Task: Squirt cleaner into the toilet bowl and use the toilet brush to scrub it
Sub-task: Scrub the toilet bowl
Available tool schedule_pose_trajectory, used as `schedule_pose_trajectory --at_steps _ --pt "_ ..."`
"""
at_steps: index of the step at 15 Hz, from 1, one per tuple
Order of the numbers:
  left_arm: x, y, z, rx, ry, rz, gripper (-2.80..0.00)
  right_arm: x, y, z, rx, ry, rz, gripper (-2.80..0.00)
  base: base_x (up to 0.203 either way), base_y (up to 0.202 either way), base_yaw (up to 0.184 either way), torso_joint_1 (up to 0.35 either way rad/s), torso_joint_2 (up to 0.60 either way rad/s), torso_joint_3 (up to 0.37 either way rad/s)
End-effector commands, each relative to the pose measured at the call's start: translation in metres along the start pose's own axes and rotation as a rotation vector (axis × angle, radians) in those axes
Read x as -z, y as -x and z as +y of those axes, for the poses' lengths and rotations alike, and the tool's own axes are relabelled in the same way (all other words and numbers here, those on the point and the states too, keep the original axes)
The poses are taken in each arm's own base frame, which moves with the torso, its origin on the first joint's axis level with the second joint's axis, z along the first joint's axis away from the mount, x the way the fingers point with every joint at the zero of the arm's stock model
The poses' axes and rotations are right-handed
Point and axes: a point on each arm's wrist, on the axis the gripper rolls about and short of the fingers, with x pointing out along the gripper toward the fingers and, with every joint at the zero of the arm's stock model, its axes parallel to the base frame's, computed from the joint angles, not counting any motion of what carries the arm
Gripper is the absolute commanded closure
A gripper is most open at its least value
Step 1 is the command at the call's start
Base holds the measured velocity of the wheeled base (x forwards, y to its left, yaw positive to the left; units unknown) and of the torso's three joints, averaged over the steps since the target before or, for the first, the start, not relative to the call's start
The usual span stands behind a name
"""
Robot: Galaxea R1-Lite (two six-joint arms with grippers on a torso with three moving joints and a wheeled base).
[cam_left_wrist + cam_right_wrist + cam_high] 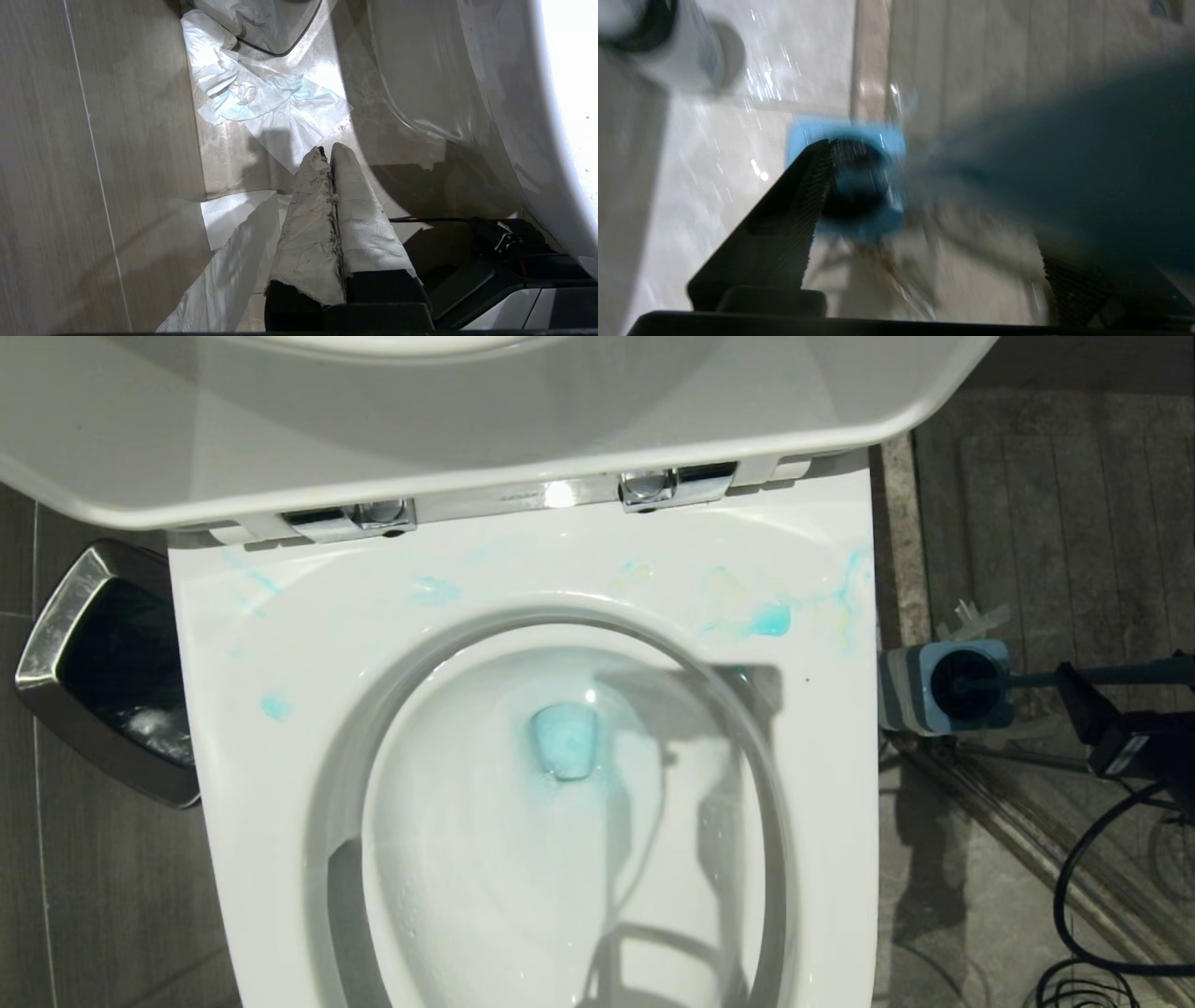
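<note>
Right hand (924,196) spread wide beside the toilet brush (1074,679) standing in its holder (910,691), gripping nothing; left hand (327,158) closed, empty; cleaner (770,619) smears the toilet bowl (280,784) rim

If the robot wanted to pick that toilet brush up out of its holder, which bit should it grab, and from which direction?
Probably the slim teal handle of the toilet brush, not the dark head, which sits sunk in the square blue-grey holder on the floor to the right of the toilet bowl. Coming from the free handle end, where the right gripper is with its jaws open, seems best.
</note>
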Motion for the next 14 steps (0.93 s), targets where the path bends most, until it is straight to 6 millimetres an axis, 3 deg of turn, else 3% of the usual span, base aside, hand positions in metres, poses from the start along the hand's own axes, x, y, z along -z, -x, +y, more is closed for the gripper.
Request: schedule_pose_trajectory --at_steps 1,10,11,14 --pt "0.0 0.0 0.0 0.0 0.0 0.002 0.0 0.001 -0.02 0.002 -0.024 -0.023 -0.026 -2.8 0.0 0.0 0.0 0.0 0.0 0.0" --pt "0.0 0.0 0.0 0.0 0.0 0.002 0.0 -0.008 -0.034 0.004 -0.091 -0.035 -0.089 -2.8 0.0 0.0 0.0 0.0 0.0 0.0" --pt "0.0 0.0 0.0 0.0 0.0 0.0 0.0 -0.009 -0.035 0.004 -0.09 -0.036 -0.096 0.0 0.0 0.0 0.0 0.0 0.0 0.0" --pt "0.0 0.0 0.0 0.0 0.0 0.0 0.0 -0.011 -0.034 0.004 -0.094 -0.011 -0.104 0.0 0.0 0.0 0.0 0.0 0.0 0.0"
